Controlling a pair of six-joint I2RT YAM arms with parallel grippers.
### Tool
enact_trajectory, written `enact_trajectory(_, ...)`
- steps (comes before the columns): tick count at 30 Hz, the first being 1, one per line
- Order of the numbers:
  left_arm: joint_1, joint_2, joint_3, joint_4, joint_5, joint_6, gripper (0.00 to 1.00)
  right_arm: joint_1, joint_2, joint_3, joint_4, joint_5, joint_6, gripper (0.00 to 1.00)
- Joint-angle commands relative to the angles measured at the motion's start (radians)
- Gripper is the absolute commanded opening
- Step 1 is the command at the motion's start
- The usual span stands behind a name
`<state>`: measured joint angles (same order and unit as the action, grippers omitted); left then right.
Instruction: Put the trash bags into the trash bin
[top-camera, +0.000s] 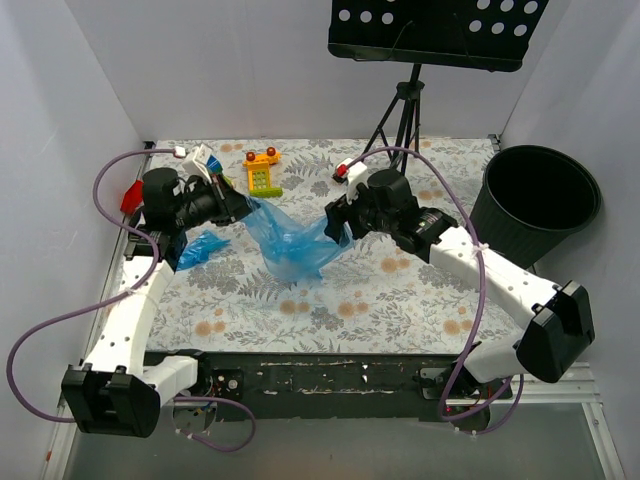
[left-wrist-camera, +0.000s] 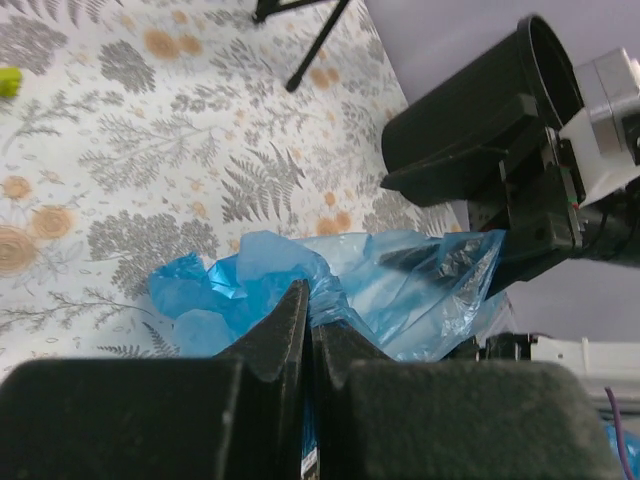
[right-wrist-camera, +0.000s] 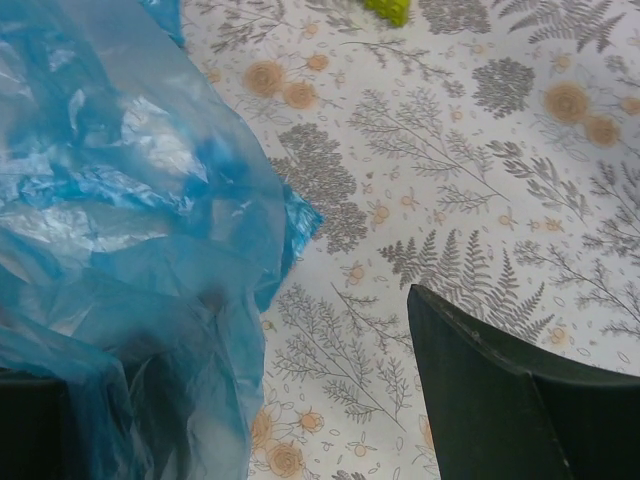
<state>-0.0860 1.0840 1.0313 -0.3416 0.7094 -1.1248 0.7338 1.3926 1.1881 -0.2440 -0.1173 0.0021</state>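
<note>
A large loose blue trash bag (top-camera: 292, 245) is stretched between my two grippers above the floral table. My left gripper (top-camera: 243, 208) is shut on its left edge; in the left wrist view blue film sits pinched between the closed fingertips (left-wrist-camera: 290, 310) and the bag (left-wrist-camera: 400, 290) billows ahead. My right gripper (top-camera: 336, 226) is at the bag's right edge, open; one finger (right-wrist-camera: 500, 400) is bare and the other is hidden behind the film (right-wrist-camera: 130, 250). A smaller blue wad (top-camera: 200, 247) lies under the left arm. The black trash bin (top-camera: 538, 200) stands at far right, also in the left wrist view (left-wrist-camera: 470, 120).
A black perforated music stand (top-camera: 435, 30) on a tripod (top-camera: 400, 110) is at the back. Yellow toy blocks (top-camera: 262, 172) lie at the back of the table. A red object (top-camera: 131, 196) sits at the left edge.
</note>
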Motion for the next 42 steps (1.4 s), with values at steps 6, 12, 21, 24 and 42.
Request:
enact_trajectory(6, 0.057, -0.021, -0.017, 0.038, -0.066, -0.104, 0.0, -0.029, -0.054, -0.048, 0.364, -0.479, 0.288, 0.82)
enact_trajectory(12, 0.167, 0.03, -0.016, 0.064, -0.085, -0.144, 0.0, 0.007, -0.032, -0.085, 0.336, -0.567, 0.213, 0.82)
enact_trajectory(21, 0.227, 0.05, -0.03, 0.118, -0.076, -0.207, 0.0, 0.019, -0.035, -0.002, 0.287, -0.339, 0.001, 0.83)
enact_trajectory(24, 0.227, 0.057, -0.014, 0.134, -0.053, -0.222, 0.0, 0.024, 0.005, 0.018, 0.245, -0.185, 0.001, 0.82)
enact_trajectory(42, 0.25, 0.065, 0.085, 0.089, -0.048, -0.214, 0.0, 0.059, 0.054, -0.147, 0.308, -0.156, 0.101, 0.85)
